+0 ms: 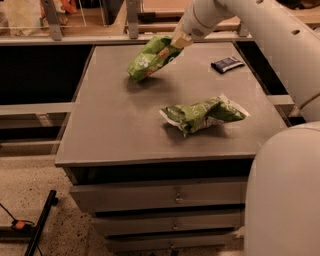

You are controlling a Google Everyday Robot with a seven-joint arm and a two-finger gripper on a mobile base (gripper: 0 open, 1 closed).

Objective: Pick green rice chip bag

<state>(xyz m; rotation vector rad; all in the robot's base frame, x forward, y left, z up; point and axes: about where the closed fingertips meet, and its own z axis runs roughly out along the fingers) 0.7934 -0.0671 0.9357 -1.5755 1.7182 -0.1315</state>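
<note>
The hand (178, 41) sits at the far side of the desk (115, 130), at the end of the pale arm (235, 12) that reaches in from the right. It is closed on the upper right corner of the green rice chip bag (150, 57). The bag slopes down and to the left from that pinch, its low end close over the desktop with a shadow just below it; whether that end touches the surface cannot be told.

Nearer and to the right, well apart from the hand, a darker green bag (202, 114) lies wrinkled on the desk. A small dark blue packet (227, 64) lies at the far right. Drawers (175, 197) fill the front of the desk below.

The main risk seems to be the hold itself. Only a corner of a plump, slick bag is caught, so the weight hanging to the left could pull the film out of the pinch, most likely on a quick lift or swing. If the low end drags on the desk, that drag would tug the same way. A dropped bag would probably land near the far edge.
</note>
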